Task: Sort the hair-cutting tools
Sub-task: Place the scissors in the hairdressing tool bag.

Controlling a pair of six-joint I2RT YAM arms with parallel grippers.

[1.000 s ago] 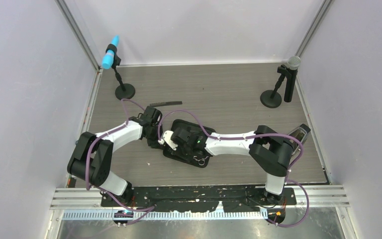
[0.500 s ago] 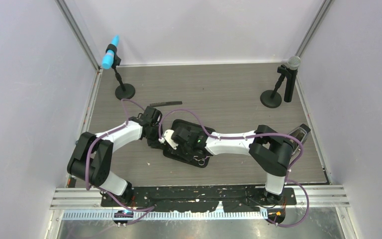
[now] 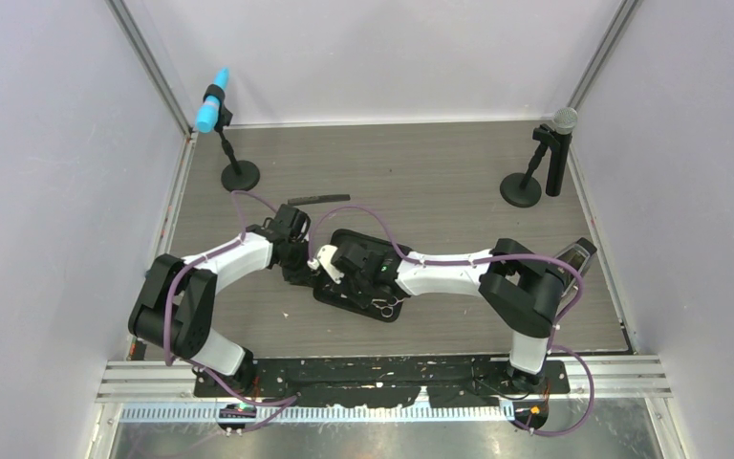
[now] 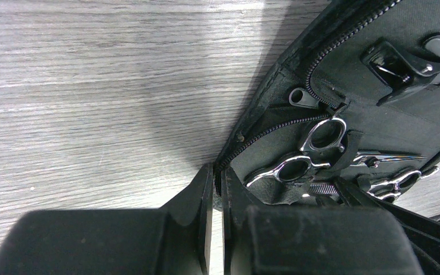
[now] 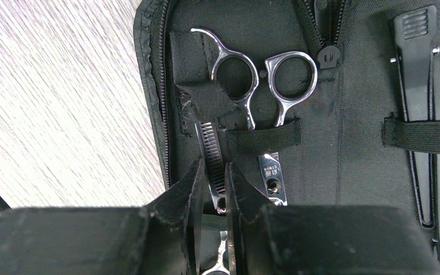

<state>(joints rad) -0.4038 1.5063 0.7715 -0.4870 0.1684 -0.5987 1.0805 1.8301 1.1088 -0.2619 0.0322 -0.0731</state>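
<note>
A black zip case (image 3: 375, 246) lies open mid-table. My left gripper (image 3: 300, 272) is shut on its zipped left edge (image 4: 246, 140). My right gripper (image 5: 211, 189) is over the case and shut on the toothed blade of a silver scissors (image 5: 208, 143), whose tip is tucked under a fabric flap. The second silver scissors (image 5: 275, 106) sits beside it under an elastic strap, rings up. Both pairs show in the left wrist view (image 4: 306, 157). Two black clips (image 5: 421, 69) sit under a strap at the right. The black comb (image 3: 318, 200) lies on the table beyond the case.
A blue-headed microphone (image 3: 214, 112) on a round base stands at the back left, and a grey-headed one (image 3: 556, 143) at the back right. Grey wood-grain table (image 4: 91, 97) lies left of the case. Purple cables run along both arms.
My right gripper has closed slightly further over the case. My left gripper keeps its hold on the case edge.
</note>
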